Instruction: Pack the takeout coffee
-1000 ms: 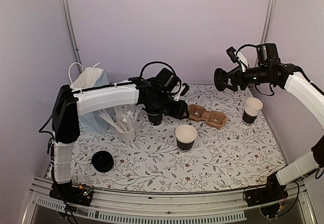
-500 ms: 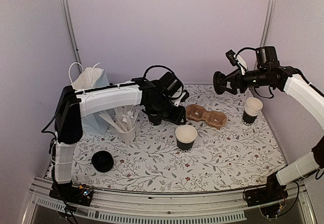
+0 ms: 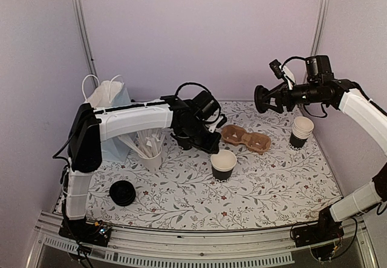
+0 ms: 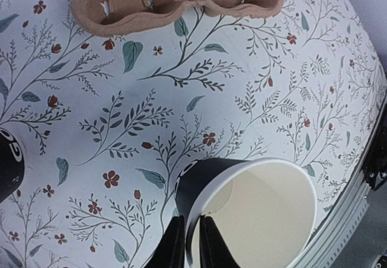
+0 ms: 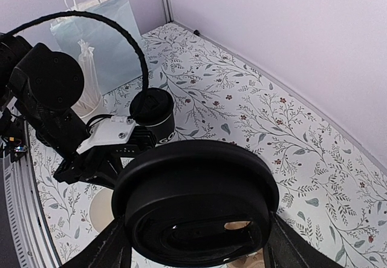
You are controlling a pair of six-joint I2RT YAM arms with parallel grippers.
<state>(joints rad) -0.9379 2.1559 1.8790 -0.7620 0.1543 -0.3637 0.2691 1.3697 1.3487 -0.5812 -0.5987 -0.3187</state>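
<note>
likely light and crushable, the takeout coffee [image 5: 154,112] stands near the carrier [image 3: 246,138]; grip its body, not the top. left gripper [image 4: 192,236] pinches the open cup [image 4: 254,213] by its rim; right gripper [image 5: 196,225] clamps a loose lid [image 5: 193,183].

On white floral-print tabletop [image 3: 266,183]: brown cardboard two-cup carrier [image 3: 246,138], open black paper cup [image 3: 223,164], lidded black paper cup [image 5: 154,107], pale-blue paper bag [image 3: 109,98].
</note>
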